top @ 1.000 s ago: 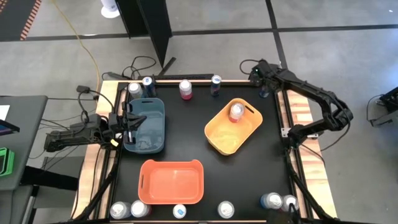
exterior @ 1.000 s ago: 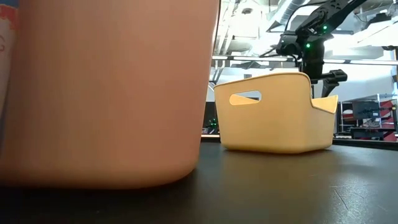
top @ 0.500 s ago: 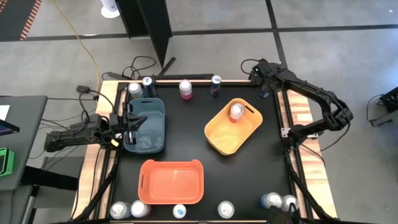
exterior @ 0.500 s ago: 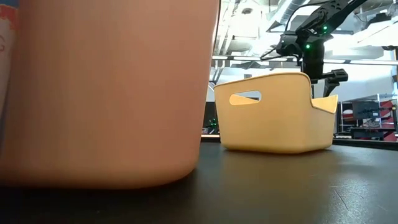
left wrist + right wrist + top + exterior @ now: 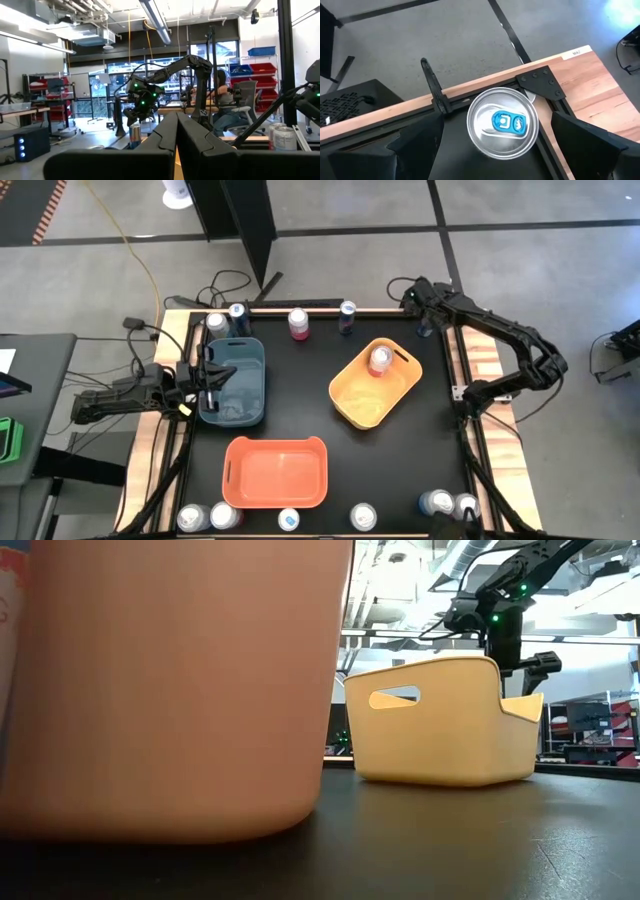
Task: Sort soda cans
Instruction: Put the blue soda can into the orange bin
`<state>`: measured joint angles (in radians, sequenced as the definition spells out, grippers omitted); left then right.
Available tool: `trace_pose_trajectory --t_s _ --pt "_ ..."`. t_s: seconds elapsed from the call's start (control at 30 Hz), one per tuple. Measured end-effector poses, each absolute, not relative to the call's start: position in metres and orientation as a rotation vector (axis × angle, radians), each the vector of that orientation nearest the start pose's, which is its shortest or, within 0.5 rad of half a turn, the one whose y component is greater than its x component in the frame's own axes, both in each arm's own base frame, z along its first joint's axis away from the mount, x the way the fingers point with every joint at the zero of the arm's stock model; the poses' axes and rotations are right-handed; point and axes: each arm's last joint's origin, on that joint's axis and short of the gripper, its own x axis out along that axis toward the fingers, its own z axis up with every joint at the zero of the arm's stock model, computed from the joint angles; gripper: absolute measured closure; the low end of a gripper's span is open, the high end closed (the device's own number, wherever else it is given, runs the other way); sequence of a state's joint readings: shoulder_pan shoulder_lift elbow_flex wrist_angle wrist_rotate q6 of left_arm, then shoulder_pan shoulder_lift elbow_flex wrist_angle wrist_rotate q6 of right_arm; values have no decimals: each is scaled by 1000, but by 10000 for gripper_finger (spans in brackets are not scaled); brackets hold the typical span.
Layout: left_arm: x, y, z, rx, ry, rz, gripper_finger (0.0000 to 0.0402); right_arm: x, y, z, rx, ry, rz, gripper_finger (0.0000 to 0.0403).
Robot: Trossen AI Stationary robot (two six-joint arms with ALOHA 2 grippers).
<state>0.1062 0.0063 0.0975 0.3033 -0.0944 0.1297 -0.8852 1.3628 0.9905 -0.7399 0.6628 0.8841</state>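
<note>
At the table's 1 o'clock corner, high view: the right gripper [image 5: 424, 308] hangs over a soda can [image 5: 503, 123] with a silver top and blue tab, its fingers [image 5: 415, 145] spread wide on either side of the can and not touching it; the can stands on the black table [image 5: 300, 390] just inside the wooden corner frame. At 9 o'clock: the left gripper [image 5: 205, 373] rests at the rim of the blue bin [image 5: 234, 380], fingers [image 5: 165, 145] pressed together with nothing between them. At centre, toward 2 o'clock: the yellow bin [image 5: 374, 383], tilted, holds one pink can [image 5: 380, 359] near its far end. At 7 o'clock: the orange bin [image 5: 276, 471]. Along the far edge, 11 to 12 o'clock: four cans, namely a silver can [image 5: 215, 322], a blue-labelled can [image 5: 238, 312], a pink-bodied can [image 5: 298, 323] and a dark blue can [image 5: 347, 314]. Along the near edge, 7 to 5 o'clock: six further cans, among them a pair at the left corner [image 5: 190, 517] and a pair at the right corner [image 5: 437, 502]. Low view: orange bin close, yellow bin beyond.
</note>
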Motion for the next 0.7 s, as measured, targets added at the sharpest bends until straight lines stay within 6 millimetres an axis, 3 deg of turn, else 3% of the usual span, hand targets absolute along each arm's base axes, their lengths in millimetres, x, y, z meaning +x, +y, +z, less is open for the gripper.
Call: trace_pose_trajectory --t_s 0.7 --pt "83 12 224 121 -383 221 399 150 -205 243 735 540 -1829 17"
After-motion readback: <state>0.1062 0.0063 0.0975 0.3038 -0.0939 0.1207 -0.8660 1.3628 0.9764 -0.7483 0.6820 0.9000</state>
